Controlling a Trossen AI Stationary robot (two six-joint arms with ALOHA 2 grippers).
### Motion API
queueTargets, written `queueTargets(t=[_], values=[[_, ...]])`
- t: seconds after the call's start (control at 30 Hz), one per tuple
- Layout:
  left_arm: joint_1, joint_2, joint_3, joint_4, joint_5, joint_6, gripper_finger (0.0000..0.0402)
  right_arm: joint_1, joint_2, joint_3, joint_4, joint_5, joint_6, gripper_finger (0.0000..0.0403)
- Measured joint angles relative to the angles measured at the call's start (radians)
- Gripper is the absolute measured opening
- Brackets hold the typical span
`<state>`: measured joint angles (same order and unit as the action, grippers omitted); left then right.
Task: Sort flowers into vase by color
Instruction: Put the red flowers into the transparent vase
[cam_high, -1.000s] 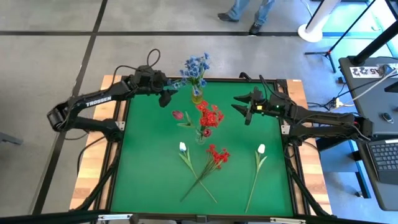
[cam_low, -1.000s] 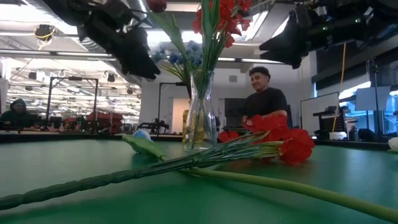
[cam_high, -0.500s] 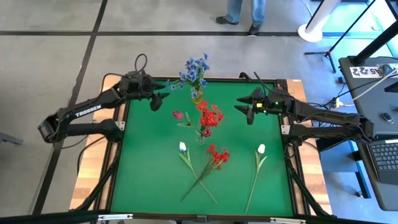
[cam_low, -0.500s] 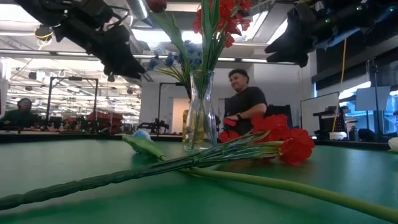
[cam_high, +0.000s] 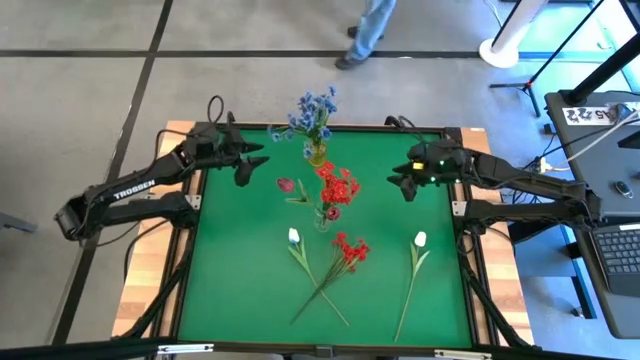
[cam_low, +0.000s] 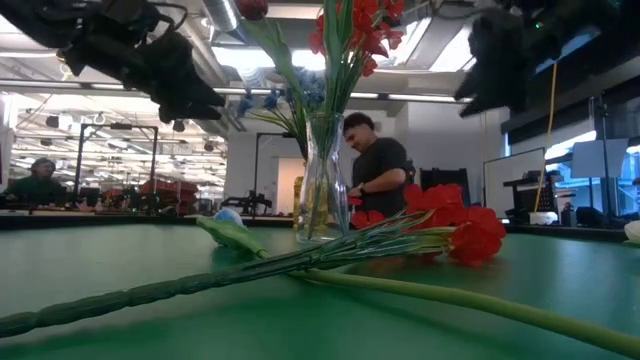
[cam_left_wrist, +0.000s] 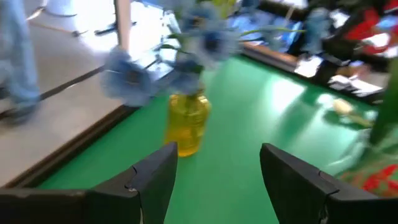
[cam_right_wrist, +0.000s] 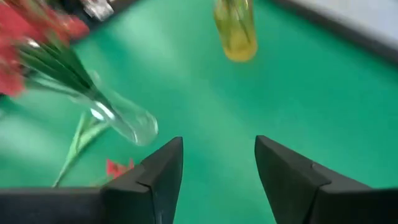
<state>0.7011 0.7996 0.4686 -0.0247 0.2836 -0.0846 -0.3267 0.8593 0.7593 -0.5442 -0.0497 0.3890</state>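
Note:
A yellow vase (cam_high: 317, 154) at the table's far edge holds blue sprigs (cam_high: 312, 110). A clear vase (cam_high: 323, 217) at mid-table holds red clustered blooms (cam_high: 338, 185) and a rosebud (cam_high: 287, 185) that leans out left. A white tulip (cam_high: 294, 237), a red cluster (cam_high: 350, 250) and a second white tulip (cam_high: 420, 240) lie flat on the green mat with their stems toward the near edge. My left gripper (cam_high: 248, 166) hovers open, left of the yellow vase (cam_left_wrist: 186, 121). My right gripper (cam_high: 400, 184) hovers open, right of the clear vase (cam_right_wrist: 121, 121).
The green mat (cam_high: 230, 280) is bare along its left side and near the far right corner. In the low view the lying stems (cam_low: 200, 282) and red blooms (cam_low: 470, 232) cross in front of the clear vase (cam_low: 322, 180). A person (cam_low: 378, 165) walks behind the table.
My left gripper has drawn back from the yellow vase toward the table's left edge, with the arm swinging outward. My right gripper has pulled back a little toward the right edge. The flowers and vases have stayed where they were.

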Motion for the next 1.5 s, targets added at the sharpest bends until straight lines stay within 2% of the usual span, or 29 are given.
queueTargets(t=[0.13,0.37,0.5,0.7,0.8,0.9,1.07,1.17,1.33,1.5], values=[[-0.014,-0.026,-0.080,0.142,0.070,-0.083,0.0224,0.087,0.016,0.000,-0.111,0.085,0.109,0.0197],[-0.038,-0.032,-0.137,0.197,0.067,-0.125,0.0224,0.306,0.039,0.000,-0.174,0.243,0.382,0.0197],[-0.052,-0.032,-0.138,0.201,0.066,-0.126,0.0224,0.416,0.100,-0.001,-0.197,0.240,0.558,0.0197],[-0.067,-0.032,-0.138,0.206,0.066,-0.124,0.0224,0.538,0.228,-0.001,-0.207,0.164,0.732,0.0197],[-0.081,-0.032,-0.138,0.208,0.067,-0.117,0.0224,0.568,0.285,-0.002,-0.180,0.189,0.757,0.0197],[-0.103,-0.032,-0.138,0.206,0.110,-0.098,0.0224,0.584,0.328,-0.002,-0.128,0.216,0.754,0.0197],[-0.165,-0.043,-0.139,0.193,0.143,-0.111,0.0224,0.583,0.357,-0.002,-0.052,0.224,0.707,0.0197],[-0.208,-0.059,-0.122,0.162,0.095,-0.114,0.0224,0.583,0.356,-0.002,-0.050,0.227,0.680,0.0197],[-0.295,-0.084,-0.038,0.012,0.032,-0.110,0.0224,0.582,0.356,-0.002,-0.052,0.239,0.628,0.0197],[-0.465,-0.082,0.021,-0.127,-0.035,-0.136,0.0224,0.582,0.355,-0.002,-0.056,0.254,0.571,0.0197]])
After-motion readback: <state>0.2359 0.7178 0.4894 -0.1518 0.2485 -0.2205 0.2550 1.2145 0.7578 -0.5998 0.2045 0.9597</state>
